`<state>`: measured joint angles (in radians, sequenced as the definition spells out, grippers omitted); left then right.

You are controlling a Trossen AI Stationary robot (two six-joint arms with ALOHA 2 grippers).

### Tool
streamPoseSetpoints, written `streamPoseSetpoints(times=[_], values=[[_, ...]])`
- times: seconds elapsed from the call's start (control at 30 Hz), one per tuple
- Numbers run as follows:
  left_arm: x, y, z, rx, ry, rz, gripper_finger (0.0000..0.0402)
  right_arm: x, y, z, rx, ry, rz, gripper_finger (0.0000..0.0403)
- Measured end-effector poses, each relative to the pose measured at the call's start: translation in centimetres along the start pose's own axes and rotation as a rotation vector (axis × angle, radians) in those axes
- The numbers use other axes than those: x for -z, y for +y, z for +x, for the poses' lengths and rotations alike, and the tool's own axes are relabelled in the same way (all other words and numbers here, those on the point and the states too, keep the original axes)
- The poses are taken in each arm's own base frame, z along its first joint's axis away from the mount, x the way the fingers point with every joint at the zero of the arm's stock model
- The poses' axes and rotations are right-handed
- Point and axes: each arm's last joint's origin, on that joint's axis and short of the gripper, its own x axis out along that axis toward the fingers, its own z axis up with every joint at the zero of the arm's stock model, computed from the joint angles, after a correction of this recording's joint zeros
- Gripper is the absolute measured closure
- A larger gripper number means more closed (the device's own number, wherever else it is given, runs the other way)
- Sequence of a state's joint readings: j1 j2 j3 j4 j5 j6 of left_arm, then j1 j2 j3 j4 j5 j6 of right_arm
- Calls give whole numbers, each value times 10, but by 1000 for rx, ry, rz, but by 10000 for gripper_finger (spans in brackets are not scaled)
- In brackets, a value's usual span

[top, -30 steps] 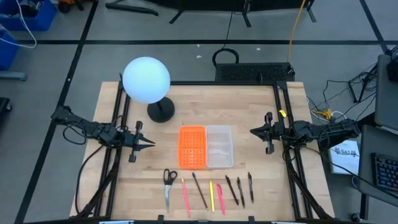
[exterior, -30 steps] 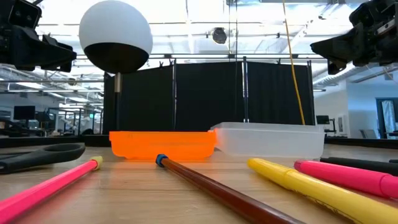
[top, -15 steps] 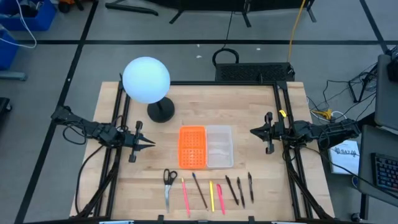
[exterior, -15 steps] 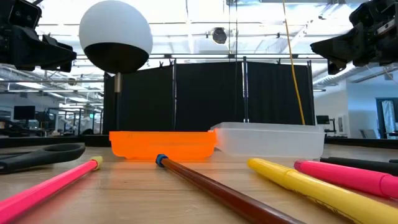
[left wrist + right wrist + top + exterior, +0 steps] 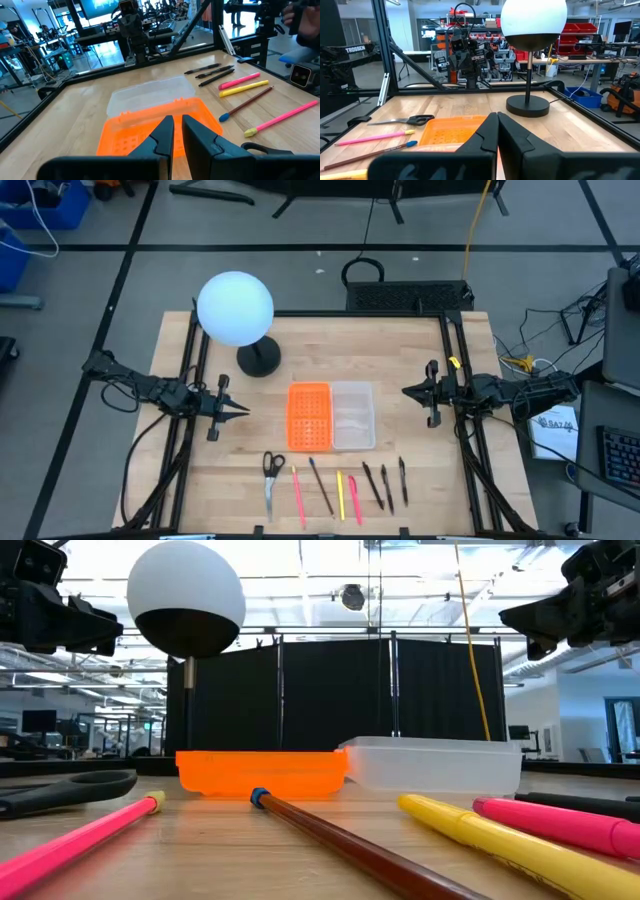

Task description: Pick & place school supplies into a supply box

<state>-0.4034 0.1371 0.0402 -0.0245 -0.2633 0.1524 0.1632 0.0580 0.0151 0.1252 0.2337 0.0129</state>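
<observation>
Wooden surface (image 5: 400, 370) is carrying everything untouched: we are seeing the box (image 5: 352, 416) empty at frame centre, scissors (image 5: 271, 473) and pens (image 5: 340, 490) lying below it. Our left gripper (image 5: 240, 409) is hovering with fingers slightly apart, right gripper (image 5: 408, 391) pressed together.

Orange gridded lid (image 5: 309, 417), clear box (image 5: 352, 416), white globe lamp (image 5: 235, 308).

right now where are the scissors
In the high view the scissors lie on the table's near-left part, at the left end of the pen row, beside a pink pen and below the orange lid.
</observation>
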Motion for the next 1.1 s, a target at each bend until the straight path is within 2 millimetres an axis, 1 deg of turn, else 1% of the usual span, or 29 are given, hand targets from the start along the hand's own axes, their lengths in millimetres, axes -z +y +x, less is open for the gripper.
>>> streamPoseSetpoints(times=[0.33, 0.47, 0.63, 0.77, 0.97, 1.1], values=[[0, 0, 0, 0, 0, 0, 355, 0, 0, 0, -1, -5, 10, 403], [-3, 0, 0, -4, -29, -17, 355, 0, 0, 0, -1, -5, 85, 403], [-11, 2, -1, -7, -118, -205, 355, 0, 0, 0, -1, -5, 184, 403], [-17, 3, -1, 0, -175, -348, 355, 0, 0, 0, -1, -6, 187, 403], [-19, 4, -2, -23, -205, -384, 355, -1, 0, 0, -1, -5, 186, 403], [-21, 6, -3, -58, -231, -497, 355, -1, 0, 0, -1, -5, 185, 403]])
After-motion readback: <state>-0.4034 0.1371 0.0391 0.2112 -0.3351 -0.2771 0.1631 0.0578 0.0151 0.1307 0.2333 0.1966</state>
